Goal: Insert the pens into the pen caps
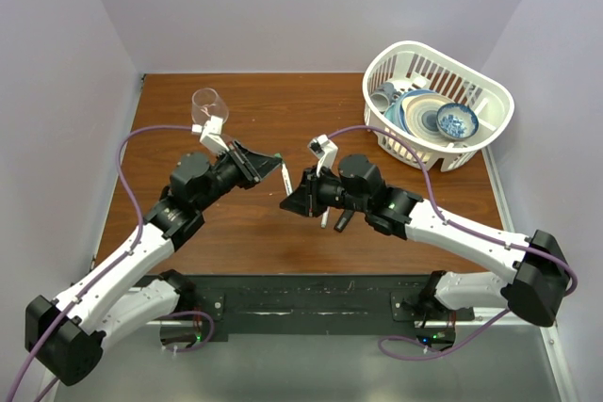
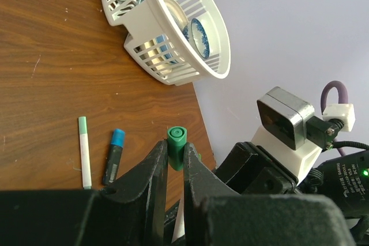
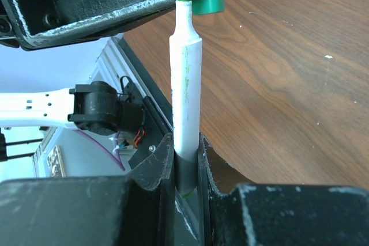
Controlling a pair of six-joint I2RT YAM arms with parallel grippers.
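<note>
Evidently, green cap point(image 2: 177, 142) was clamped by left gripper point(image 2: 176, 156), and white pen point(image 3: 185, 73) was pinched at rear barrel by right gripper point(image 3: 185, 145). Nib was seen just beside cap, above table point(image 3: 300, 84). Both were judged light, rigid and smooth (slip likely). Rear hold was judged sound, nib end left free.

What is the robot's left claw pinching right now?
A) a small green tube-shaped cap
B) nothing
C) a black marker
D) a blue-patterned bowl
A: in the left wrist view the small green tube-shaped cap sits clamped between the fingers of the left gripper; the right gripper holds the white green-tipped pen.
</note>
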